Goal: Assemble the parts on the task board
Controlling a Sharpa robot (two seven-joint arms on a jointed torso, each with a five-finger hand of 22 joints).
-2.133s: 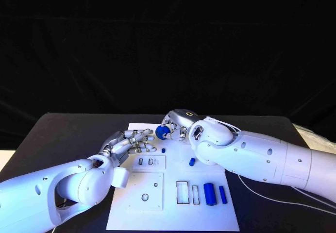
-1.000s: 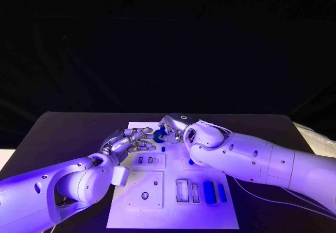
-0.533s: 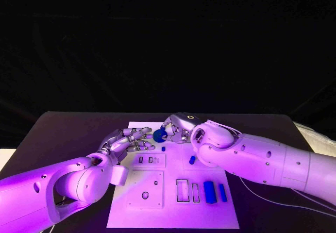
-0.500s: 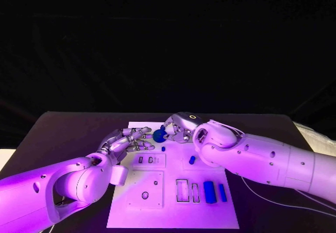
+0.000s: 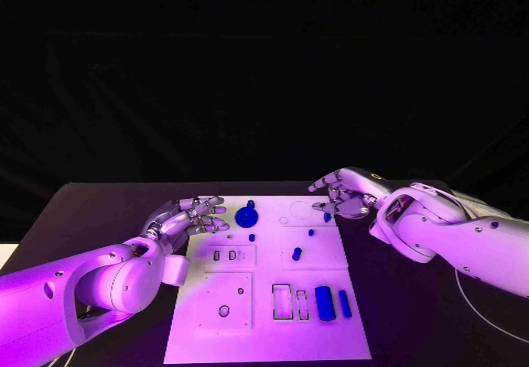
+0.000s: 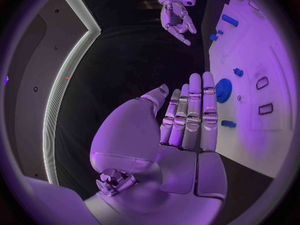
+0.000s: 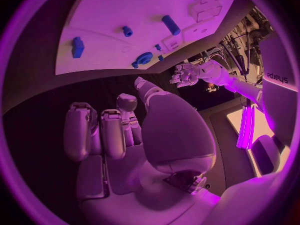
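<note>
The white board (image 5: pixel 268 279) lies in the middle of the black surface (image 5: pixel 99 206), running from near to far. At its far left end a round blue disc (image 5: pixel 246 217) sits on the plate with a small blue peg (image 5: pixel 250 204) touching its far edge. Just nearer lies a short blue pin (image 5: pixel 251 237). Toward the middle a blue cylinder (image 5: pixel 296 253) lies tilted, and two small blue studs (image 5: pixel 311 232) sit further back near the right edge. At the near right end a thick blue bar (image 5: pixel 324 303) and a thinner blue bar (image 5: pixel 344 303) lie side by side, next to two upright rectangular slots (image 5: pixel 283 300). Further left there are two small slots (image 5: pixel 224 254) and an oval hole (image 5: pixel 224 311).

The left hand (image 5: pixel 187 216) hovers just left of the board's far end, beside the disc. Its fingers (image 6: pixel 201 102) are stretched out straight, close together, and hold nothing. The right hand (image 5: pixel 344 196) is off the board's far right corner, above the dark surface. Its fingers (image 7: pixel 80 132) are curled loosely and apart, with nothing in them.
</note>
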